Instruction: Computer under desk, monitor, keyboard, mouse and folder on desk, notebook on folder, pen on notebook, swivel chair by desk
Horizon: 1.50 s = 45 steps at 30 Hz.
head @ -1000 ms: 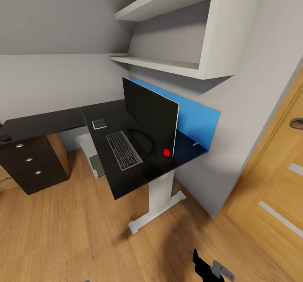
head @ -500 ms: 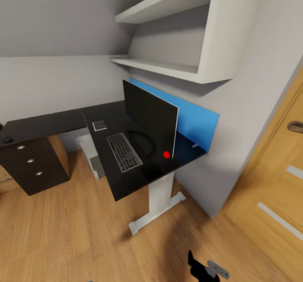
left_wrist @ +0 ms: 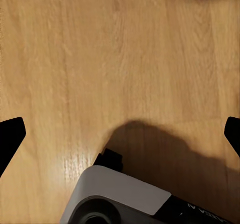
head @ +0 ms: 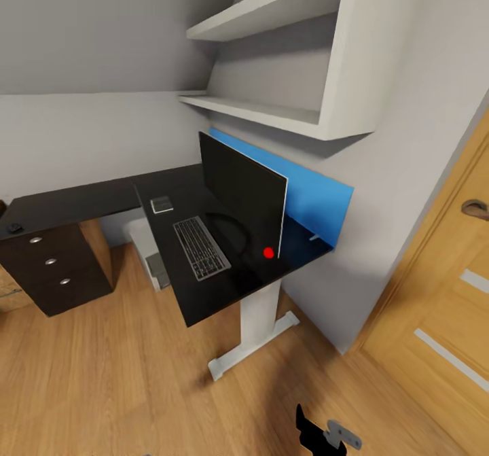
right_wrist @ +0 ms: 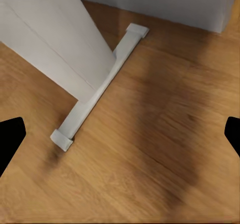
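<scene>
Head view: the L-shaped glossy black counter (head: 224,289) with a blue back panel (head: 319,201) stands on a white T-shaped leg (head: 255,330) against the grey wall, under white wall shelves (head: 285,113). On the counter, the wide flat black monitor (head: 241,187) stands upright on its round black foot, just in front of the blue panel. The flat black keyboard with greyish keys (head: 200,247) lies beside the monitor's foot. A thin dark grey notebook (head: 161,204) lies on the counter near the keyboard's far end. The tiny black mouse (head: 14,227) sits on the counter's other wing, above dark drawers with round silver knobs (head: 51,266), well apart from the monitor. The light grey computer tower (head: 151,255) stands on the wood floor under the counter.

Left wrist view: left gripper (left_wrist: 120,134), fingers apart, over light wood floor.

Right wrist view: right gripper (right_wrist: 120,136), fingers apart, near the white leg.
</scene>
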{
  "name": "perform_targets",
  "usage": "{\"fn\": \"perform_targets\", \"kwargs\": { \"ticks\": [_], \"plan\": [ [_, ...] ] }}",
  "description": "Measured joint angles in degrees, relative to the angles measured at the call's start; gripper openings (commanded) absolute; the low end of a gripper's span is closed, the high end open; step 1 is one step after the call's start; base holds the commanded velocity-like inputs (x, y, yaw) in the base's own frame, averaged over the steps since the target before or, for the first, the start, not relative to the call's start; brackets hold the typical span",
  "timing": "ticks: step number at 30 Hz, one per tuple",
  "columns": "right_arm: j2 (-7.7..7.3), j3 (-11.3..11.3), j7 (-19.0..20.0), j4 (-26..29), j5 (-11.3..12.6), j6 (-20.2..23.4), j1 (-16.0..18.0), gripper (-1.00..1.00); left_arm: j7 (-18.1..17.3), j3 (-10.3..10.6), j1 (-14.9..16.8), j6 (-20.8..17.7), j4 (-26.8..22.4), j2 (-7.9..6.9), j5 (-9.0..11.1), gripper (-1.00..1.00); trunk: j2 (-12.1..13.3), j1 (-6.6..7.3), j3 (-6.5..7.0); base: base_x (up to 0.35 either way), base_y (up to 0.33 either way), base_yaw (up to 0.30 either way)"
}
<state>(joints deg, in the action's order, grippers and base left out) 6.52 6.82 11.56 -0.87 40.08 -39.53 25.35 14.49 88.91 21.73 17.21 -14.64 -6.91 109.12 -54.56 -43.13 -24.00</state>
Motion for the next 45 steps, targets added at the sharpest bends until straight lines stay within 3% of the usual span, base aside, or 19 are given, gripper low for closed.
{"fn": "perform_targets", "kwargs": {
  "ticks": [4,5,7,8,27,45],
  "plan": [
    [0.96,-0.1,-2.3,0.0,-0.4,-1.0,0.0,1.00,0.0,0.0,0.0,0.1,0.0,0.65,0.1,1.00,0.0,0.00,-0.06,-0.007,0.003,0.155],
    [1.16,0.0,-3.0,0.0,-6.7,-1.2,0.0,1.00,0.0,0.0,0.0,0.0,0.0,0.74,0.1,1.00,0.0,0.00,-0.06,-0.104,0.066,0.011],
    [1.28,-0.2,-3.3,0.0,-7.8,-1.3,0.0,1.00,0.0,0.0,0.0,0.0,0.0,0.75,0.1,1.00,0.0,-0.02,-0.06,-0.229,0.165,0.106],
    [1.32,-0.2,-5.7,0.0,-8.2,-1.3,0.0,1.00,0.0,0.0,0.0,0.0,0.0,0.75,0.1,1.00,0.0,-0.03,-0.01,-0.271,0.202,0.212],
    [1.33,-0.1,-6.2,0.0,-8.5,-1.2,0.0,1.00,0.0,0.0,0.0,0.0,0.0,0.83,0.0,1.00,0.0,-0.02,0.40,-0.217,0.223,0.268],
    [1.30,-0.1,-6.2,0.0,-8.4,-1.2,0.0,1.00,0.0,0.1,0.0,0.0,-0.1,0.83,0.0,1.00,0.0,0.00,0.41,-0.035,0.117,0.285]
  ]
}}
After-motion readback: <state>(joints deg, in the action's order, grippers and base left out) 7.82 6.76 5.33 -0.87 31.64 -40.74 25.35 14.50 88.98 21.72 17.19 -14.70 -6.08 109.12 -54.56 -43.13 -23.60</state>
